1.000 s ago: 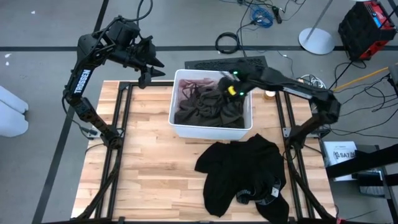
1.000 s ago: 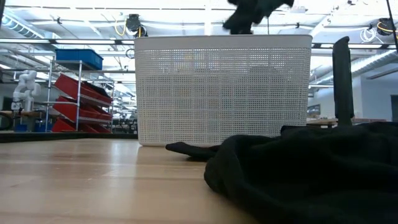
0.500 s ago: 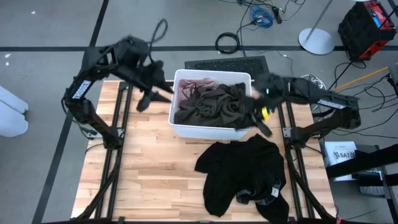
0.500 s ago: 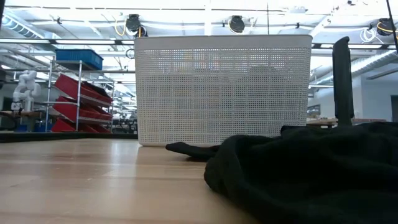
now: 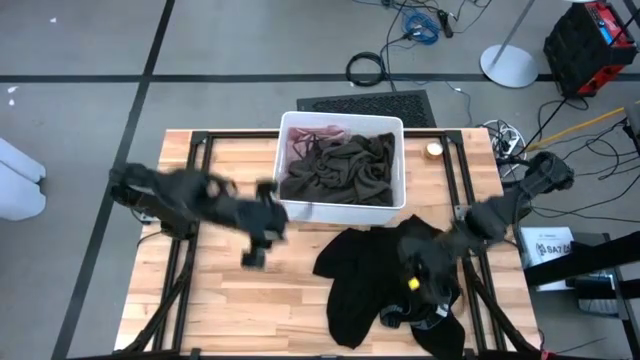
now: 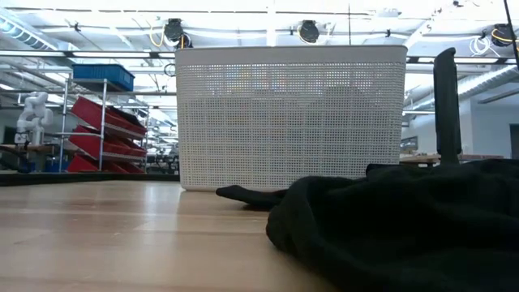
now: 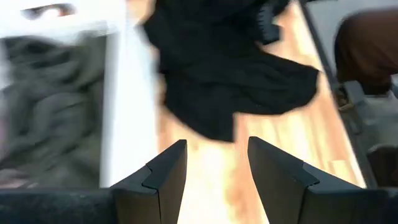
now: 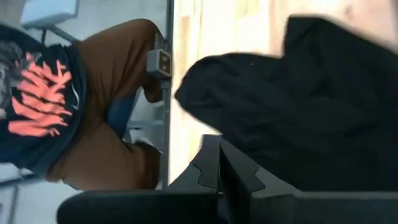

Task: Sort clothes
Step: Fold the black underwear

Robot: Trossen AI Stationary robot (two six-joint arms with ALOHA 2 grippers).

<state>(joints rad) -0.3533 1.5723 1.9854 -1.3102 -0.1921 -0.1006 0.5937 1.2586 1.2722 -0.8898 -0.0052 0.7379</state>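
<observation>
A black garment (image 5: 370, 280) lies spread on the wooden table near its near right edge; it also shows in the low view (image 6: 405, 227). An olive-green garment (image 5: 345, 170) fills the white bin (image 5: 340, 212), with a pink one (image 5: 305, 140) at the bin's far left corner. My left gripper (image 5: 253, 250) is open and empty over bare table, left of the bin's near left corner; its wrist view (image 7: 217, 155) looks at the black garment (image 7: 230, 81). My right gripper (image 5: 413, 280) is shut above the black garment (image 8: 311, 106). The beige and teal garments are hidden.
The white perforated bin (image 6: 292, 113) stands at the table's far middle. A small round object (image 5: 433, 150) lies to the right of the bin. A person in brown trousers (image 8: 93, 106) stands beyond the table's near edge. Bare wood lies on the table's left half.
My left gripper has swung fast from beyond the bin's far left corner toward the near edge, down beside the bin's near left corner. My right gripper has left the olive garment in the bin and swung toward the near edge, over the black garment.
</observation>
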